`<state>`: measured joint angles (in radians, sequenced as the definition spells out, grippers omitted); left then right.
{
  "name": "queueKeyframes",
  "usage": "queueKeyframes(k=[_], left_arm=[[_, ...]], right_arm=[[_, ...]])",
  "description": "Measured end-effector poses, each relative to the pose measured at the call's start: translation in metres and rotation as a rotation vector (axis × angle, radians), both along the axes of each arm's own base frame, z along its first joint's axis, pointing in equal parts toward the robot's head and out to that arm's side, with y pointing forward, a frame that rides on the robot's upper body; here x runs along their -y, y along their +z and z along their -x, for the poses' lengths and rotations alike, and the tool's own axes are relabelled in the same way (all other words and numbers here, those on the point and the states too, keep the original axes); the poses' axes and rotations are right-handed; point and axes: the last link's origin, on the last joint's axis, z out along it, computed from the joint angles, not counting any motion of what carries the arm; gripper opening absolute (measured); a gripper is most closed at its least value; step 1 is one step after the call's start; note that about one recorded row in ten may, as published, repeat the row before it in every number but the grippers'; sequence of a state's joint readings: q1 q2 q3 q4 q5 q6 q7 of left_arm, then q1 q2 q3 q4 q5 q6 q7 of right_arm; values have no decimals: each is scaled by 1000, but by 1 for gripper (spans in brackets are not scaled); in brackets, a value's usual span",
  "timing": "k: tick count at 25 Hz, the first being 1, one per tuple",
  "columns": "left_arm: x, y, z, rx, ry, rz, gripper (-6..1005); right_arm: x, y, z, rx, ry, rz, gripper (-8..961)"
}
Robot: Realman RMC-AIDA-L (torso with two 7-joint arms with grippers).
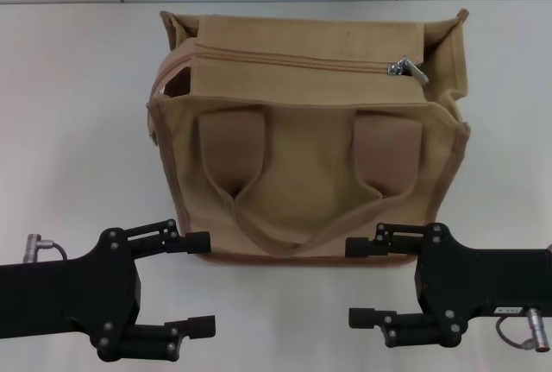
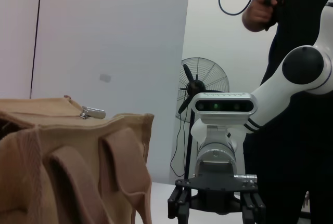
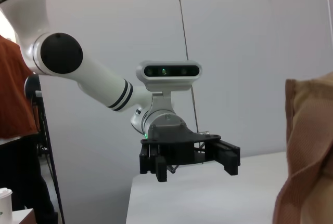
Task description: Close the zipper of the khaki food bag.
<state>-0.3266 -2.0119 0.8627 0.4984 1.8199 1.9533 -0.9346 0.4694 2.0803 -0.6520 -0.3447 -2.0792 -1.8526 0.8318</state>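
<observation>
The khaki food bag (image 1: 310,156) stands upright in the middle of the white table, one looped handle hanging down its near face. The zipper (image 1: 293,59) runs across the top panel. Its silver pull tab (image 1: 407,70) lies at the right end, and a dark gap shows at the left end. My left gripper (image 1: 207,281) is open and empty at the bag's near left corner. My right gripper (image 1: 348,281) is open and empty at the near right corner. The left wrist view shows the bag (image 2: 62,172), the pull tab (image 2: 92,113) and the right gripper (image 2: 214,208).
The white table (image 1: 78,130) spreads out on both sides of the bag, with a grey wall behind. A person in dark clothes (image 2: 291,21) and a standing fan (image 2: 200,86) are off the right side. A paper cup (image 3: 4,200) stands off the left side.
</observation>
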Motion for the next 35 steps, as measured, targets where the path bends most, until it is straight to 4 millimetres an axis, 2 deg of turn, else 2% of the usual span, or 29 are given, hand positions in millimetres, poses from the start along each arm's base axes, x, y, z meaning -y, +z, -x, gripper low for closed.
queueKeyframes(k=[35], left_arm=[[1, 0, 1, -17, -14, 21, 827]], right_arm=[[-1, -2, 1, 3, -2, 6, 713]])
